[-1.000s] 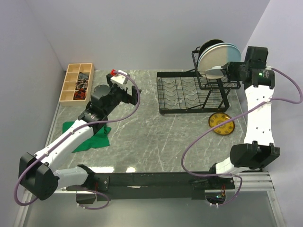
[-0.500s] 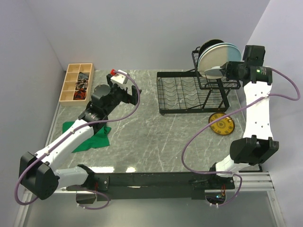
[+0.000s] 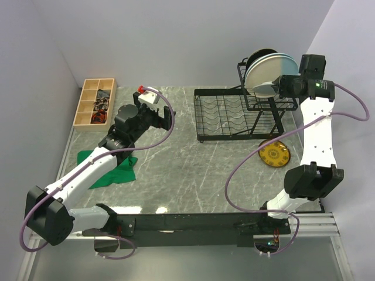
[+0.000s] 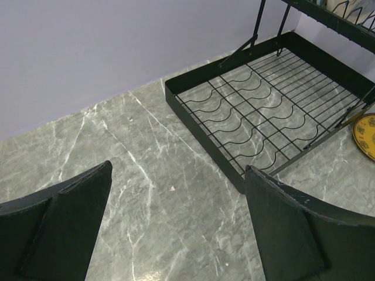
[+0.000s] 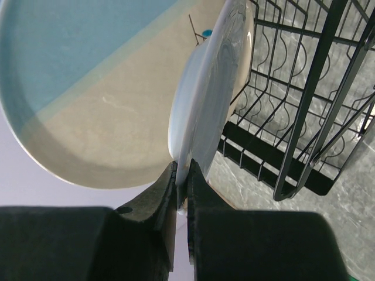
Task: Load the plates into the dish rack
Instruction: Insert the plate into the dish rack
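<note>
the left gripper hangs over the table, jaws wide apart; a yellow plate lies by the right front corner of the rack. farther back, the right gripper is clamped on the rim of a pale plate, upright at the upper basket beside a standing cream-and-blue plate.

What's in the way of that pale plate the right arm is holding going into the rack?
Nothing visible blocks it. The right gripper holds the pale plate edge-on, close beside the cream-and-blue plate already standing in the dish rack's upper basket.
</note>
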Available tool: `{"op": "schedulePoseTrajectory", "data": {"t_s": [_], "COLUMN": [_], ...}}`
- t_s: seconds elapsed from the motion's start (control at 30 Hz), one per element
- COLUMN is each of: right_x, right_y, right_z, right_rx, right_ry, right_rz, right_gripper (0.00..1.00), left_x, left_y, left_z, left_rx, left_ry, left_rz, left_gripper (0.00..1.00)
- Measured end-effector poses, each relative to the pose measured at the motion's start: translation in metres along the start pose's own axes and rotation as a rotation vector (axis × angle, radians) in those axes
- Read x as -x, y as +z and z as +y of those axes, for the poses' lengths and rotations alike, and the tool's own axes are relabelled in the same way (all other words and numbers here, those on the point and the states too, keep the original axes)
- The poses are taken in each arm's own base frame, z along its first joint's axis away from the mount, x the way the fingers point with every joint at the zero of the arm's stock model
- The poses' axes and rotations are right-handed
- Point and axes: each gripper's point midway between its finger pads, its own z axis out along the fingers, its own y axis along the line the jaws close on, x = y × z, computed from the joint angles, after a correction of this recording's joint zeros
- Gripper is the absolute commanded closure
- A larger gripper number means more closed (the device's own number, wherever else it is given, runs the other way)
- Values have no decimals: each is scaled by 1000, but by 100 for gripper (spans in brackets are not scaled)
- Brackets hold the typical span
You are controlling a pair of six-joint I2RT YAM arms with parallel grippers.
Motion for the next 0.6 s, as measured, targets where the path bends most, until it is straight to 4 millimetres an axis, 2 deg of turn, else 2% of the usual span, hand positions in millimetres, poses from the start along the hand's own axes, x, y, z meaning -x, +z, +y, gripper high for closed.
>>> {"op": "schedulePoseTrajectory", "data": {"t_s": [0.6], "right_x": [-3], "right_y": [14], "right_z": [-6], "right_rx": [-33], "right_ry": [-10], "right_rz": [-6], "right_gripper": [100], "left_x": [-7], "left_y": [5], "left_z": [2], "left_rx": [6], "left_ry": [-4], "left_rz": [19], "left_gripper": [1]}}
